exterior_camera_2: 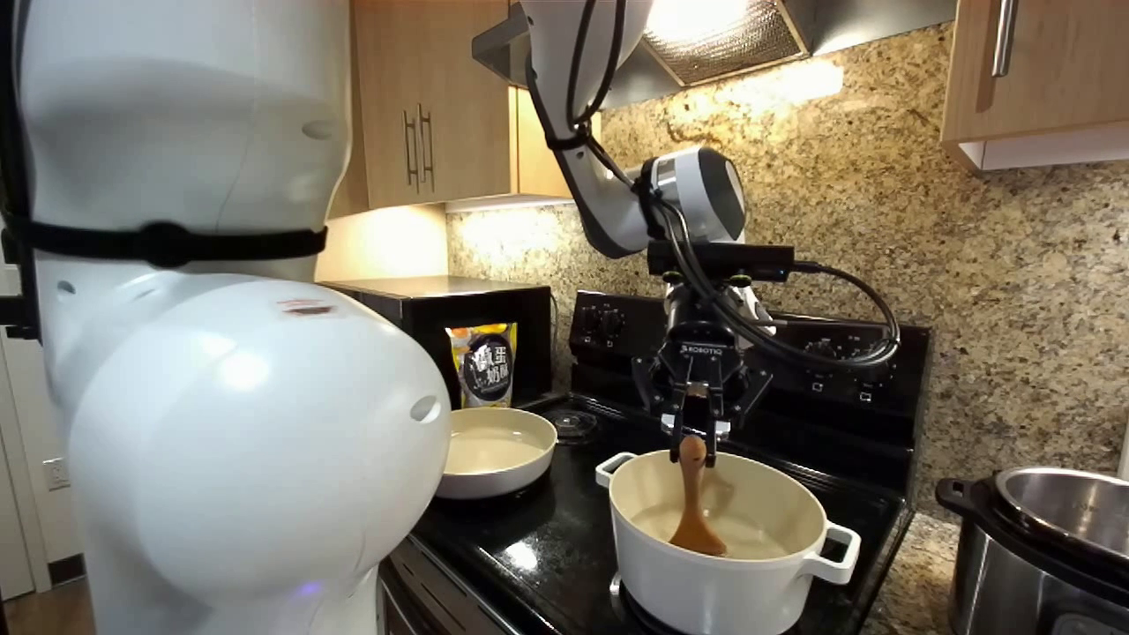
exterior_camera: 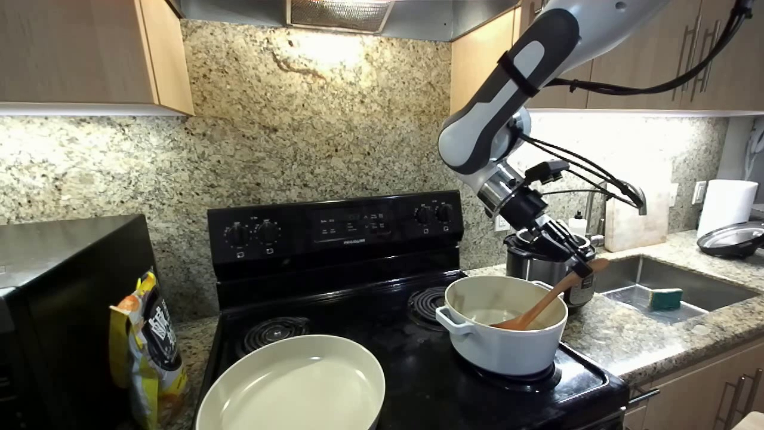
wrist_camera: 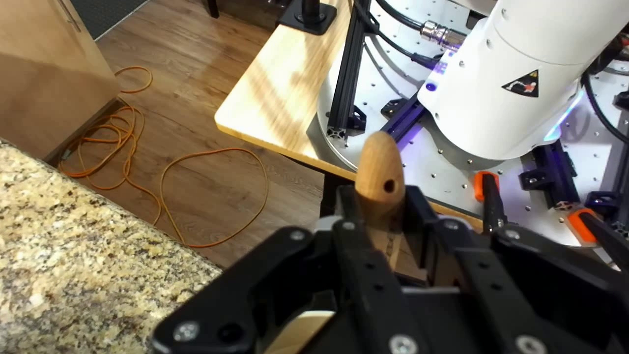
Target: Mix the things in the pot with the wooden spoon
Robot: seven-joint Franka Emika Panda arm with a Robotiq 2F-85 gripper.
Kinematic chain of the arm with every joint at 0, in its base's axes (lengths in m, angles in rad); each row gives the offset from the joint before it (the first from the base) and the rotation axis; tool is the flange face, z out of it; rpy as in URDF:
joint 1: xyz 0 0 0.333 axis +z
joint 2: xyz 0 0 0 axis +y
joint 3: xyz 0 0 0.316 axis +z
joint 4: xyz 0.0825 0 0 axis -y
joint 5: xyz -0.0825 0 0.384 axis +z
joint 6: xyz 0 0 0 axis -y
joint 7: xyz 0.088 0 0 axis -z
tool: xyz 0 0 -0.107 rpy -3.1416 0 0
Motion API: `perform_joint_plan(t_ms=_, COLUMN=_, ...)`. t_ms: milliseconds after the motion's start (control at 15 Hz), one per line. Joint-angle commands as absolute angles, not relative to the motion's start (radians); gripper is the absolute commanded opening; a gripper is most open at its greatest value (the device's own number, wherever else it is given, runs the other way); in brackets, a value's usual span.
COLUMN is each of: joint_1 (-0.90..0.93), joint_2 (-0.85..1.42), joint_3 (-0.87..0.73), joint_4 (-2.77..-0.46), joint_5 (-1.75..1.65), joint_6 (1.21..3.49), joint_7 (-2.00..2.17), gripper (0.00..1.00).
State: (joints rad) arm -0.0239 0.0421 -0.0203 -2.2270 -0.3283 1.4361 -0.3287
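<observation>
the fingers (wrist_camera: 417, 209) are pinching the wooden spoon (exterior_camera_2: 692, 496) near the top of its handle, one pressing on each flank. the spoon is leaning inside the white pot (exterior_camera: 507, 352), which is sitting on the stove (exterior_camera: 415, 382); its head is lying low in the white pot while its handle is sloping up and out past the rim.

the coming move, seemingly a stir, is turning on that sloping long axis: from the fingers, hanging above rim level at one edge of the white pot, the head is lying down toward the white pot's middle. a sweep is probably needing to go round without the handle knocking the rim. the only arm (exterior_camera: 480, 131) is reaching down from above the white pot.

whether the fingers are hanging straight over the rim or just outside it, i am failing to tell. the contents are not showing clearly: the white pot's floor is looking pale and shiny, and nothing is standing out. in both exterior views the near rim is running close under the head, perhaps hiding its lowest edge.
</observation>
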Motion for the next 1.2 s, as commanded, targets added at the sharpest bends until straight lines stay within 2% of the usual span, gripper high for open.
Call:
perform_joint_plan(t_ms=0, joint_1=-0.012, joint_2=0.035, joint_3=-0.004, joint_4=-2.23, joint_5=-0.342, joint_6=1.445, joint_7=-0.4, gripper=0.07)
perform_joint_plan(t_ms=600, joint_1=-0.037, joint_2=0.187, joint_3=-0.024, joint_4=-2.094, joint_5=-0.294, joint_6=1.45, joint_7=-0.332, gripper=0.07)
perform_joint_plan(t_ms=1133, joint_1=-0.077, joint_2=0.18, joint_3=-0.064, joint_4=-2.113, joint_5=-0.316, joint_6=1.431, joint_7=-0.274, gripper=0.07)
